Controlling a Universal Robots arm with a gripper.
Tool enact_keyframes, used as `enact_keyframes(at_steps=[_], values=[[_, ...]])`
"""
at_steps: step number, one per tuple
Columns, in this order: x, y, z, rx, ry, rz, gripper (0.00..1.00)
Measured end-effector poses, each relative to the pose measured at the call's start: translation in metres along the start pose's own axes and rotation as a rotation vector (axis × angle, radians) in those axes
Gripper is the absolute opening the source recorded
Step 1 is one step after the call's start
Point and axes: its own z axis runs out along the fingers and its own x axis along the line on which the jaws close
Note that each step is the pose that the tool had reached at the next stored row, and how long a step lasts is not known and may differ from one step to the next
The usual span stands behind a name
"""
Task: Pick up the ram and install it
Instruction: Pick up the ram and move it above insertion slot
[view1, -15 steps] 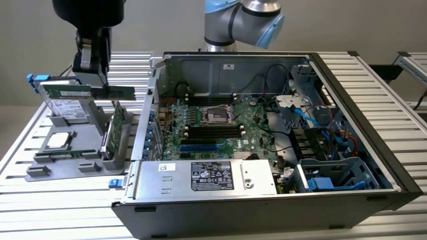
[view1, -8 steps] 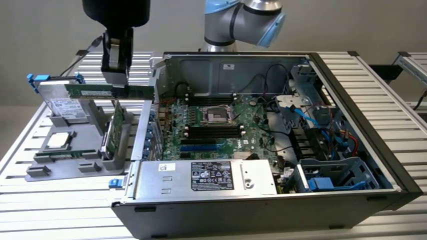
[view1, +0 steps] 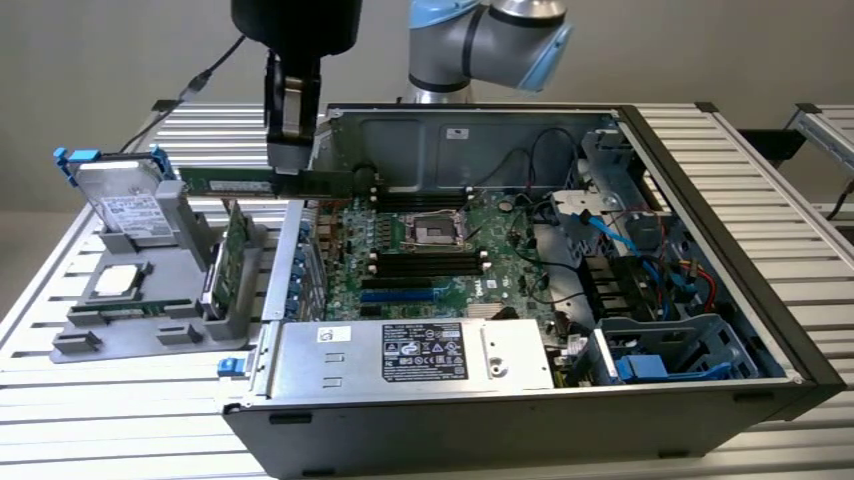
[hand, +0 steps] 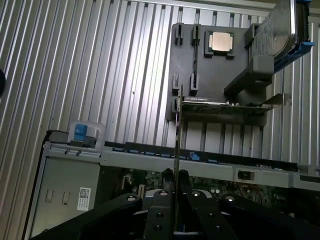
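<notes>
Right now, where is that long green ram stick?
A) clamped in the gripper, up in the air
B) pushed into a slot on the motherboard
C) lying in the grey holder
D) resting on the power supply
A: the gripper is shut on the ram, holding it level in the air above the holder, at the case's open edge and clear of the motherboard.

**Exterior view.** Arm (view1: 483, 40): a grey joint with blue caps, at the upper centre of the frame. Gripper (view1: 288, 162): hangs from a black wrist housing at the upper left and points straight down. Its jaws are closed narrowly on the ram (view1: 238, 182), which is held level.

**Wrist view.** Two black fingers (hand: 167, 182) press on either side of the ram's thin edge.
</notes>
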Motion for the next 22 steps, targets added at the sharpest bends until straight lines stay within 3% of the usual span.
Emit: enact_keyframes(at_steps=[10, 22], values=[[-0.001, -0.0467, -0.0009, -0.0004, 0.0001, 0.0, 0.15], [-0.024, -0.1065, 0.0077, -0.0003, 0.0, 0.0, 0.15]])
